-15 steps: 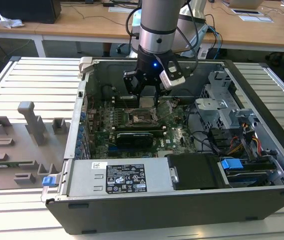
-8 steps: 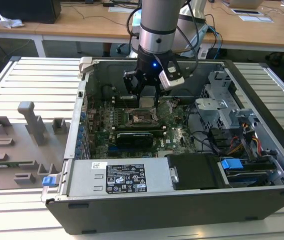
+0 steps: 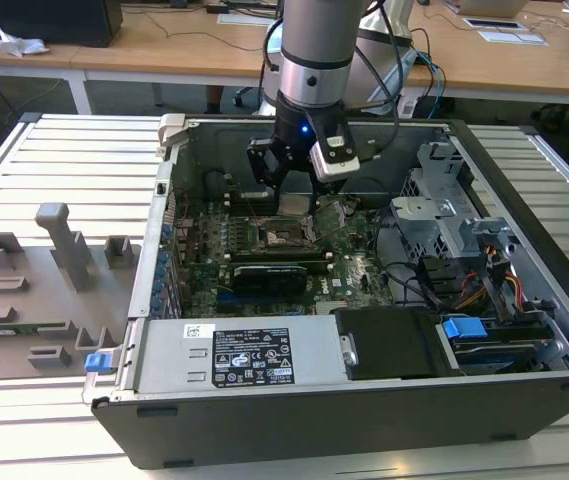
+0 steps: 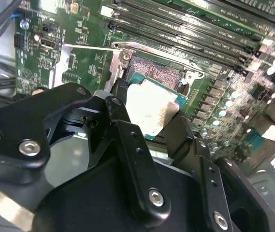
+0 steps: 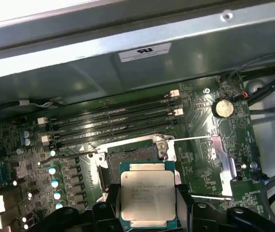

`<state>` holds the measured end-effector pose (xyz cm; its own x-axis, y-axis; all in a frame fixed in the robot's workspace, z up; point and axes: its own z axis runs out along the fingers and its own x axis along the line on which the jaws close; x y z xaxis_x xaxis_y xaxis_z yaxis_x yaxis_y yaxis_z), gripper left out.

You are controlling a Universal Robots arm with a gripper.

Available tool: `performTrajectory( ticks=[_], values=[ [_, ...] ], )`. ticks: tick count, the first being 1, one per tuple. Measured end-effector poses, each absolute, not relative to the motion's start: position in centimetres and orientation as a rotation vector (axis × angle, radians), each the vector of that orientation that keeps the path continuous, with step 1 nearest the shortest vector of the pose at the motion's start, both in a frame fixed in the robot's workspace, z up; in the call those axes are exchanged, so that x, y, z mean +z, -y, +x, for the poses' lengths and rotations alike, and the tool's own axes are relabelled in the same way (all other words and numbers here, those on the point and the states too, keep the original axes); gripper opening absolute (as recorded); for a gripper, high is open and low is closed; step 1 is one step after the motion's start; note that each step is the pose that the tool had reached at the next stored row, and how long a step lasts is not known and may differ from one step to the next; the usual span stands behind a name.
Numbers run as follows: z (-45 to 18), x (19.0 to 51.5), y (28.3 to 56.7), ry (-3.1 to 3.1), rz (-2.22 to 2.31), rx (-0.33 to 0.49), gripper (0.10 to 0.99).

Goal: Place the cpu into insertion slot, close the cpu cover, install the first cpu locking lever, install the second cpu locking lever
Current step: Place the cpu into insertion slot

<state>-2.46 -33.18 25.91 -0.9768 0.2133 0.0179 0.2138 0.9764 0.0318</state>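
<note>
Hand (image 5: 148,212) is clamped on the cpu (image 5: 148,195), with a finger on each of two opposite edges and the silvery top facing the first wrist view. My read is that the edge grip keeps the underside contacts untouched. The cpu hangs roughly flat, close over the insertion slot (image 5: 130,157), and is not seated; in the second wrist view it covers only part of the slot (image 4: 157,72). The cpu cover (image 5: 220,162) lies flipped open beside the slot, so the way in looks clear. In the exterior view the arm stands vertical inside the open computer case (image 3: 364,410), with the hand (image 3: 292,195) over the motherboard (image 3: 359,265).
</note>
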Motion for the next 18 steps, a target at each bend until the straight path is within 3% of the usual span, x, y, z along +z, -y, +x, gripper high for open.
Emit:
performTrajectory(
  ticks=[18],
  values=[
    [-2.44, 25.9, 33.18, 3.044, -0.733, -0.055, 0.541]
  ],
)
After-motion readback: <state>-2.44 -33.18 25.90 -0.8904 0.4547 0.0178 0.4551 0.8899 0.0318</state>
